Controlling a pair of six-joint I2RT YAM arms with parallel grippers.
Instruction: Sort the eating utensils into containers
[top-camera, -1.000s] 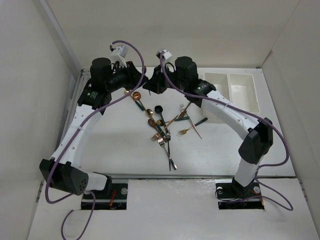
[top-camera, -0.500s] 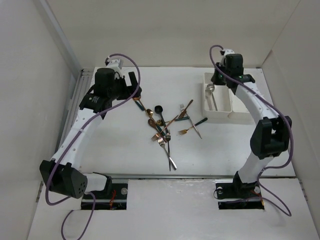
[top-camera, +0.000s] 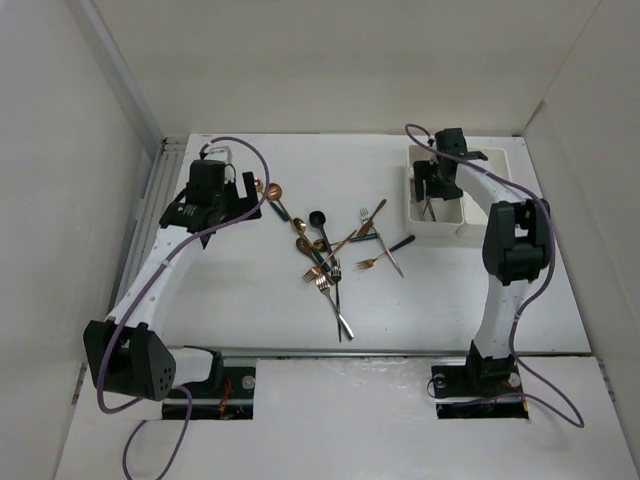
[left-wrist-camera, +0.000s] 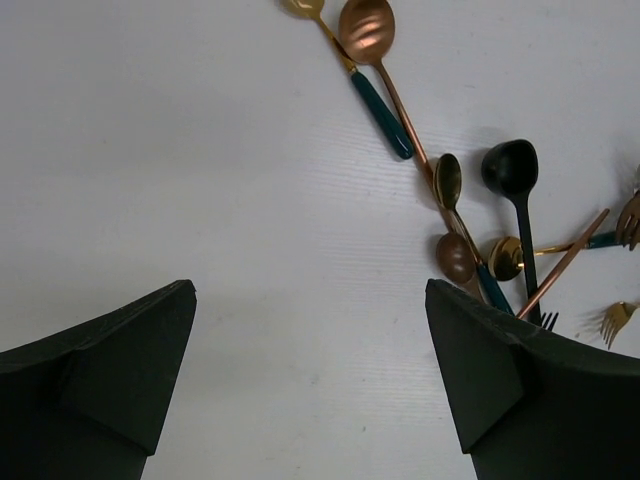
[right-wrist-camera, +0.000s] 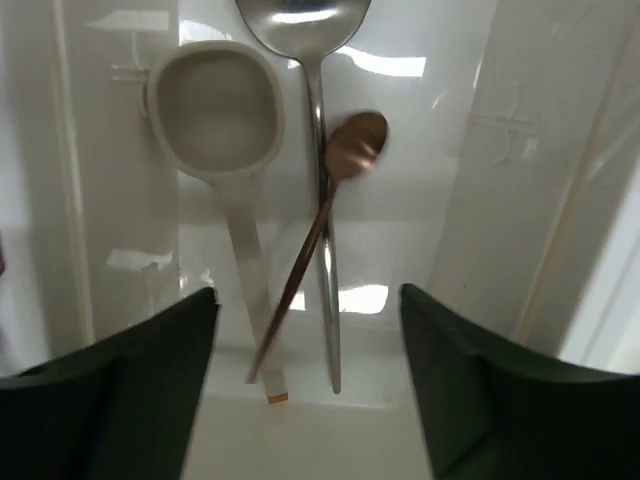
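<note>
White containers (top-camera: 497, 158): left bin holds three spoons (right-wrist-camera: 215, 110); both jaws stand apart, empty.

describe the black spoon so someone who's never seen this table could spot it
On the white table, find the heap of forks and spoons in the middle. The black spoon lies on the heap's far side, towards the left arm, round bowl at its far end. It alone of the spoons is black all over; those beside it show gold or copper.
</note>
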